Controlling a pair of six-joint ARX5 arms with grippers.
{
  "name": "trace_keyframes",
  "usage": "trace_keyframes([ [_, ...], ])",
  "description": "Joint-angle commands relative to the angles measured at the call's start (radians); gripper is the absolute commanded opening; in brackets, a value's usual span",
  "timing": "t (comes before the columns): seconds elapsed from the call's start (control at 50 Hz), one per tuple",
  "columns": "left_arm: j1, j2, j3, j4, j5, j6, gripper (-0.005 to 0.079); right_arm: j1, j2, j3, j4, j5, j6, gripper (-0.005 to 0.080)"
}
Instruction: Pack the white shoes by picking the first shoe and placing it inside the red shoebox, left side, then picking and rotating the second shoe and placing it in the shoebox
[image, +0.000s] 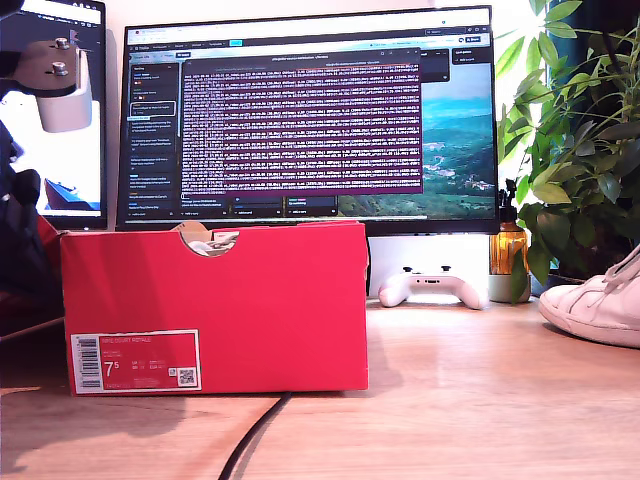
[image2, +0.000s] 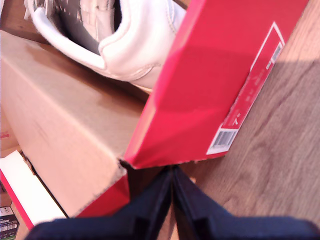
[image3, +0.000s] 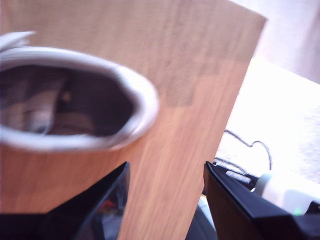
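A red shoebox (image: 215, 305) stands on a wooden desk (image: 450, 400) toward the exterior view's left, its white "7.5" label (image: 135, 361) facing the camera and a half-round notch (image: 207, 238) cut into its top edge, through which a little of the contents shows. One white shoe (image2: 115, 40) lies inside the box, its heel collar visible in the first wrist view beside the brown inner wall. My first gripper (image2: 172, 200) hangs just off a near bottom corner of the box, its dark jaws pressed together with nothing between them. The second white shoe (image: 597, 305) rests on the desk at the exterior view's right edge, well apart from the box; my second gripper (image3: 167, 200) hovers over the desk near that shoe's heel opening, jaws spread wide and empty. Behind the box stand a large monitor (image: 305, 120), a white game controller (image: 432, 287), an amber bottle (image: 508, 250) and a leafy plant (image: 580, 150). A black cable (image: 255, 435) runs toward the near edge of the desk.
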Motion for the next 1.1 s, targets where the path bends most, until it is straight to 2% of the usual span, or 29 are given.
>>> trace_keyframes([
  [0.0, -0.005, 0.004, 0.006, 0.007, 0.001, -0.003, -0.0018, -0.008, -0.004, -0.025, 0.037, 0.004, 0.000, 0.0429],
  [0.6, -0.005, 0.004, 0.006, 0.007, 0.001, -0.003, -0.0018, -0.135, -0.003, -0.165, 0.272, -0.034, -0.047, 0.0428],
  [0.8, -0.005, 0.004, 0.006, 0.007, 0.001, -0.003, -0.0018, -0.171, 0.016, -0.227, 0.372, -0.084, -0.082, 0.0414],
  [0.92, -0.005, 0.004, 0.006, 0.007, 0.001, -0.003, -0.0018, -0.183, 0.026, -0.269, 0.411, -0.090, -0.080, 0.0305],
  [1.0, -0.005, 0.004, 0.006, 0.007, 0.002, -0.003, -0.0018, -0.193, 0.027, -0.290, 0.422, -0.090, -0.078, 0.0139],
  [1.04, -0.005, 0.004, 0.006, 0.007, 0.002, -0.003, -0.0018, -0.197, 0.028, -0.296, 0.422, -0.090, -0.076, 0.0023],
  [1.06, -0.005, 0.004, 0.006, 0.007, 0.001, -0.003, -0.0018, -0.198, 0.029, -0.298, 0.421, -0.090, -0.075, -0.0015],
  [1.08, -0.005, 0.004, 0.006, 0.007, 0.001, -0.003, -0.0018, -0.199, 0.029, -0.298, 0.423, -0.089, -0.076, -0.0011],
])
